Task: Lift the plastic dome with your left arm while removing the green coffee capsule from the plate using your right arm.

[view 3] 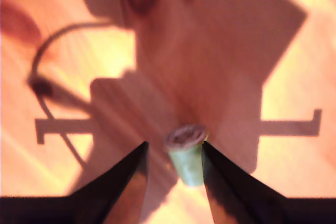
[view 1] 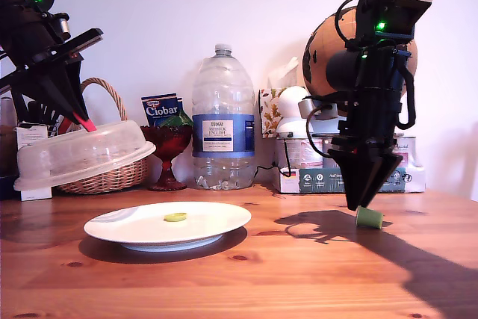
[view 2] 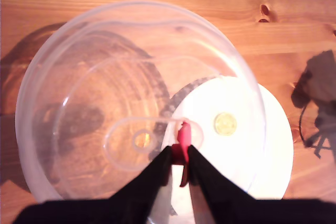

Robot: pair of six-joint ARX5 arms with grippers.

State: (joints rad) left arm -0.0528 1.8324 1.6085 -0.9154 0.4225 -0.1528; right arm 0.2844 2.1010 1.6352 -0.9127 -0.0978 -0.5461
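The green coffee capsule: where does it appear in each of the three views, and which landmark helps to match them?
Exterior view: the green coffee capsule stands on the wooden table at the exterior view's right, under my second gripper.
First wrist view: not in it; only a flat green disc shows on the plate.
Second wrist view: between the gripper's fingers.
Shared landmark: the wooden table.

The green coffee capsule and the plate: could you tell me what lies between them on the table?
Only bare wooden table, crossed by shadow, separates the green coffee capsule from the plate, per the exterior view.

Plate (view 1: 216,222) uncovered from above – dome (view 1: 78,153) raised aside, bare table (view 1: 299,274) between plate and capsule (view 1: 369,218)
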